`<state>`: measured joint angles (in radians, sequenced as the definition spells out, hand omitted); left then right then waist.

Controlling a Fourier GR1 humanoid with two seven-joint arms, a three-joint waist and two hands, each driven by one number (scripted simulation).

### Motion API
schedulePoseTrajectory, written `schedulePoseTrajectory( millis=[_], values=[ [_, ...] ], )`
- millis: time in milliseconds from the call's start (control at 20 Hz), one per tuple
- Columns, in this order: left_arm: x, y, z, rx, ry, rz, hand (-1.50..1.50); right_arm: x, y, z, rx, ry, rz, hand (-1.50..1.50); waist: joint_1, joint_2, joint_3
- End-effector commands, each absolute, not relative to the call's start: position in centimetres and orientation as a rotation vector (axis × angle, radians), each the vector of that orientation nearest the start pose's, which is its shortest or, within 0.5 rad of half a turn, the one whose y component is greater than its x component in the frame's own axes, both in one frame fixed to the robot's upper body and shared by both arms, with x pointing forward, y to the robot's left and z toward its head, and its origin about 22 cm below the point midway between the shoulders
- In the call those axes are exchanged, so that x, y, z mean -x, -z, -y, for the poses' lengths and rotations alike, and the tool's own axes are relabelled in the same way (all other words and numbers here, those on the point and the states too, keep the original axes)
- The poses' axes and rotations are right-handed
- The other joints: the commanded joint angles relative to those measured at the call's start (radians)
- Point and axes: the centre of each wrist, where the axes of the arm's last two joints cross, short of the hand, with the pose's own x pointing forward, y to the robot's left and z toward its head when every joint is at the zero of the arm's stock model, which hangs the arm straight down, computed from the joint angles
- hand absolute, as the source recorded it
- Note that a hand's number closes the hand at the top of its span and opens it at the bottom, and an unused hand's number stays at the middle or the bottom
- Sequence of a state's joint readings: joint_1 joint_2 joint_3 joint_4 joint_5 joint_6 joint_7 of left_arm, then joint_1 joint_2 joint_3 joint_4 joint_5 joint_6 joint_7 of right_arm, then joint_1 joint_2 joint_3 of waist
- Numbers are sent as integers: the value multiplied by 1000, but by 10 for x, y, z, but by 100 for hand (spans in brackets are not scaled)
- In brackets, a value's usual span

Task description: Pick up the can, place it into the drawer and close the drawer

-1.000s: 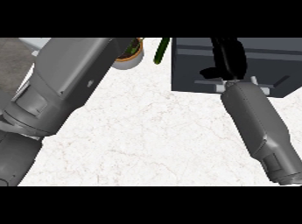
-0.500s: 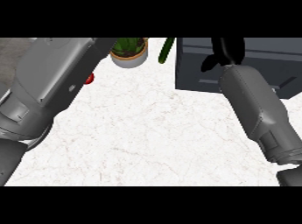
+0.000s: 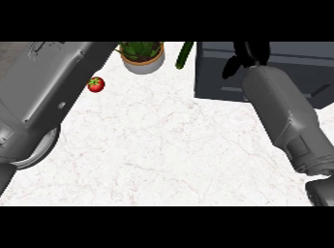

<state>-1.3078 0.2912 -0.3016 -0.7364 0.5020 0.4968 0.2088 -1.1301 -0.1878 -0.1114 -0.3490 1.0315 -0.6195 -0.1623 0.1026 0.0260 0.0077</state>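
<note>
No can shows in the head view. The dark grey drawer unit point(image 3: 298, 72) stands on the white counter at the top right, with a slanted handle on its near face. My right forearm reaches up from the lower right, and my right hand point(image 3: 247, 54) is black and lies over the unit's left part near the top edge. Anything it may hold is hidden. My left forearm point(image 3: 40, 92) fills the left side and runs off the top edge, so my left hand is out of sight.
A small red tomato point(image 3: 96, 84) lies beside my left forearm. A potted plant point(image 3: 142, 57) stands at the top middle, with a green cucumber point(image 3: 185, 54) leaning between it and the drawer unit. White marble counter point(image 3: 162, 145) spreads between my arms.
My right hand has moved farther up over the drawer unit. My left forearm has shifted left, uncovering the tomato.
</note>
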Motion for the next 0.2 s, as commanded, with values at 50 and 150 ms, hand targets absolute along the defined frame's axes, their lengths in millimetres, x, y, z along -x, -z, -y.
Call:
schedulePoseTrajectory(
  millis=[50, 150],
  values=[
    [-441, -250, -119, -66, 26, 1710, -150, -469, -136, 154, 1136, -660, 1950, -150, 13, -6, -5],
    [-438, -249, -127, -74, 8, 1704, -150, -472, -144, 167, 1129, -649, 1957, -150, 16, -13, -6]
  ],
)
